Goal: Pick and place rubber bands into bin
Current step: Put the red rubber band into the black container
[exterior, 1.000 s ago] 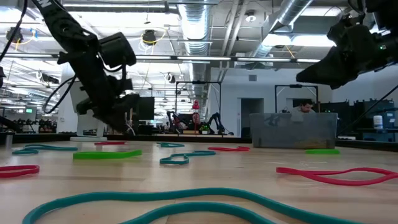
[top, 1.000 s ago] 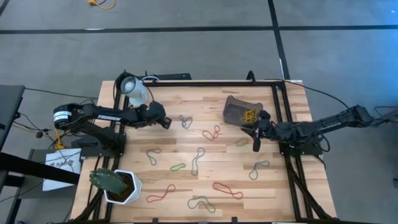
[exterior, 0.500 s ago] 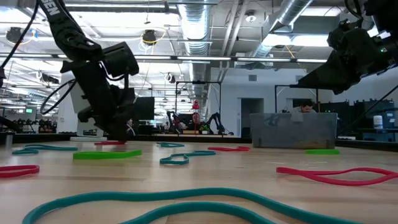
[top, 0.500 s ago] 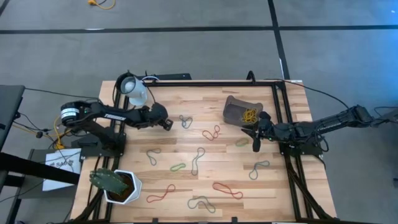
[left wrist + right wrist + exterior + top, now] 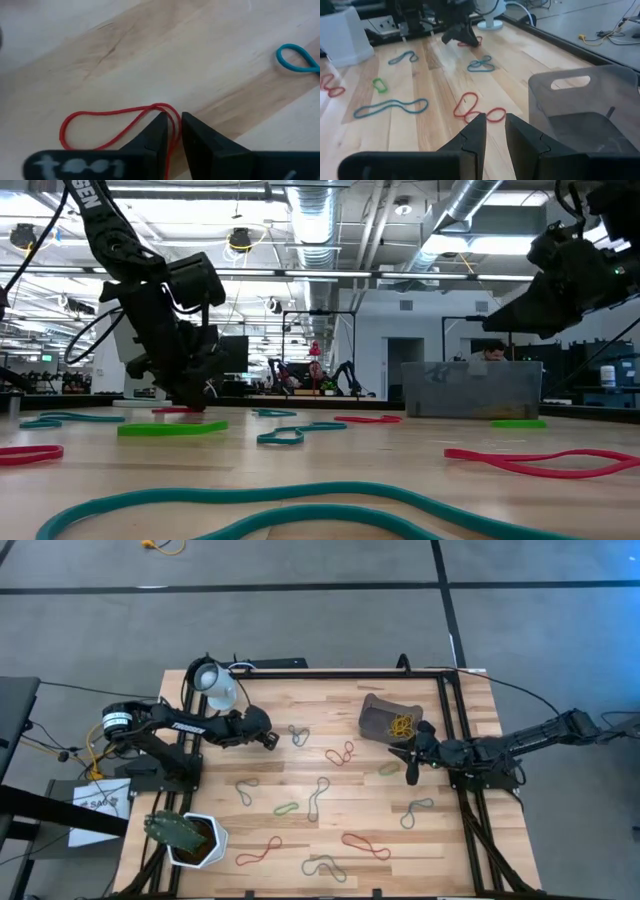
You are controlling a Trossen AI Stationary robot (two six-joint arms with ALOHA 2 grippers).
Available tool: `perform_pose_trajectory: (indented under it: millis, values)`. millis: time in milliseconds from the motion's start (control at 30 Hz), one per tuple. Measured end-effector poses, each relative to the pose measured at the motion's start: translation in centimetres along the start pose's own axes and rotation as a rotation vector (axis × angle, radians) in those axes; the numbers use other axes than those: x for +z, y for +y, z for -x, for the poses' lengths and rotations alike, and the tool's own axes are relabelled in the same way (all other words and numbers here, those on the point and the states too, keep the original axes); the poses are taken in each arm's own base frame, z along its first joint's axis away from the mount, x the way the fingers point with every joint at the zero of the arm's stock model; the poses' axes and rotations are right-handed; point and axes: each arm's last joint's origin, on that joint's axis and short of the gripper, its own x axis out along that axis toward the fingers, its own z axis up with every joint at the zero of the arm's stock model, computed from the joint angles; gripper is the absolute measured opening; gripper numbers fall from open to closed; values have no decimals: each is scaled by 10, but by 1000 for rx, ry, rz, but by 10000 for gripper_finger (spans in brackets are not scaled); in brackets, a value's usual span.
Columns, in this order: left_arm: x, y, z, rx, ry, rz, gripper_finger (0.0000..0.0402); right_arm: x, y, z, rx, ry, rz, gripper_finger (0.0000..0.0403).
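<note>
While the left gripper [image 5: 171,131] pinches a red rubber band [image 5: 100,125] on the table [image 5: 210,60], it may slip. The right gripper [image 5: 494,131] waits near the bin [image 5: 590,115], nearly closed, holding nothing.

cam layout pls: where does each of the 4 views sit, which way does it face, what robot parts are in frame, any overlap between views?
High view: overhead, straight down on the table; both arms, left gripper, right gripper, bin.
Low view: table-top height, level across the wood into the room; both arms enter from above.
Left wrist view: on the left wrist, past its own fingers closing on a red rubber band.
Right wrist view: on the right wrist, past its own fingers across the table; the left arm shows far off.
Shared: the bin shows in the high, low and right wrist views.
</note>
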Motion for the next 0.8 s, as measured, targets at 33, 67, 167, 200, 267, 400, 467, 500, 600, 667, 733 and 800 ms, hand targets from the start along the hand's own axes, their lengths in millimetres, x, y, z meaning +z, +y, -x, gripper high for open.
perform_pose_trajectory:
  millis: [33, 67, 167, 200, 267, 400, 467, 500, 600, 667, 733, 800]
  values:
    - [0, -1, 0, -5, 0, -5, 28, 1, 0, 0, 3, -13, -7, 66]
    - [0, -1, 0, -11, -4, -10, 16, 3, 1, 0, 6, -27, -14, 66]
    - [2, -5, 1, -39, -20, -30, 5, 6, 1, 0, 14, -57, -28, 66]
    - [4, -8, 3, -54, -17, -33, 4, 7, 2, 0, 16, -64, -33, 66]
    - [12, -19, 9, -130, -24, -36, 2, 8, 2, 0, 17, -73, -36, 66]
    - [40, -43, 32, -279, -115, -71, 1, 8, 2, 0, 17, -73, -37, 66]
    - [59, -58, 49, -344, -188, -108, 1, 8, 2, 0, 15, -73, -36, 66]
    - [68, -67, 58, -379, -223, -130, 0, 8, 2, 0, 13, -73, -36, 66]
    - [99, -88, 88, -516, -318, -211, 0, 8, 2, 0, 12, -73, -37, 66]
    - [120, -100, 108, -615, -389, -263, 0, 8, 2, 0, 12, -73, -37, 66]
    - [139, -108, 128, -673, -462, -304, 0, 8, 2, 0, 11, -74, -36, 66]
    - [155, -111, 145, -693, -537, -317, 0, 8, 1, 0, 10, -74, -36, 66]
